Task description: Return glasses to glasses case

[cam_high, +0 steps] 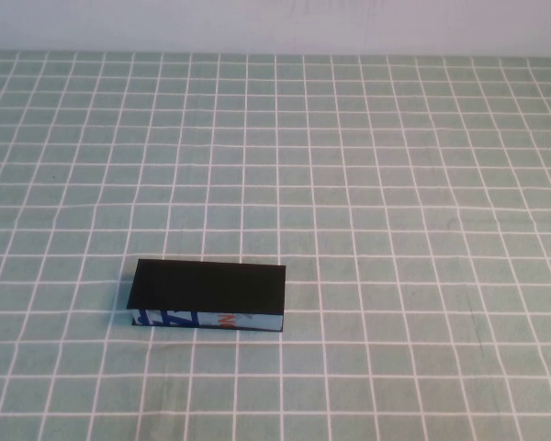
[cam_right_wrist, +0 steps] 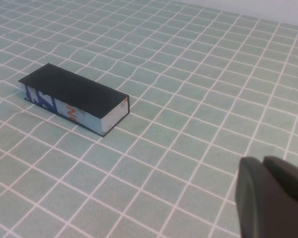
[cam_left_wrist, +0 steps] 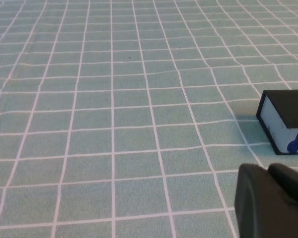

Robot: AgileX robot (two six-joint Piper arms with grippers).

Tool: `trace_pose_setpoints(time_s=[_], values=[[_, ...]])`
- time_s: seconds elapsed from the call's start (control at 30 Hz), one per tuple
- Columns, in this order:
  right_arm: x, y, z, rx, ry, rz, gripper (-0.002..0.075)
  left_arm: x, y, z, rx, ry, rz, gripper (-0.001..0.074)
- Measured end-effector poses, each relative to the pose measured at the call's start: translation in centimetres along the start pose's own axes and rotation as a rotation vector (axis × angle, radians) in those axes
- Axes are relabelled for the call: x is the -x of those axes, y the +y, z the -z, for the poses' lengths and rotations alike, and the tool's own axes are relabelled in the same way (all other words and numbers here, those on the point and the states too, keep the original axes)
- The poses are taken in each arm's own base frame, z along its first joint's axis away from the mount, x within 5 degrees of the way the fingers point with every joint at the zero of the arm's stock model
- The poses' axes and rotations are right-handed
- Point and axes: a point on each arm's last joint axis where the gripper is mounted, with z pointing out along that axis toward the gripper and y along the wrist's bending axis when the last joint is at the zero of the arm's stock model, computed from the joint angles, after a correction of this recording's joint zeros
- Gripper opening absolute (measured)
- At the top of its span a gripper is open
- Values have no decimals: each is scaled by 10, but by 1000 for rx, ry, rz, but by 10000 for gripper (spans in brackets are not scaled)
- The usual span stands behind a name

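Note:
The glasses case (cam_high: 207,295) lies on the checked cloth at the near left, lid down flat, black on top, with its white front printed in blue and orange. It also shows in the right wrist view (cam_right_wrist: 74,98), and one end of it shows in the left wrist view (cam_left_wrist: 286,120). The glasses are not in view. My left gripper (cam_left_wrist: 269,171) is shut and empty, a short way from the case's end. My right gripper (cam_right_wrist: 263,161) is shut and empty, off to the case's right. Neither gripper shows in the high view.
A green cloth with a white grid (cam_high: 395,184) covers the whole table. A pale wall (cam_high: 275,23) runs along the far edge. Nothing else stands on the cloth.

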Motion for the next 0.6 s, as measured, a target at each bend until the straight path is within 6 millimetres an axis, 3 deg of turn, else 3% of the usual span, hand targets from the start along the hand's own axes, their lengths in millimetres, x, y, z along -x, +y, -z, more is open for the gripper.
trace_pose_setpoints(time_s=[0.43,0.6], values=[[0,-1,1,-10,-8,-3,-14,0,0,0,1,2,-2,2],[0,-7,4,-141,-35,-32,-14,0,0,0,1,2,-2,2]])
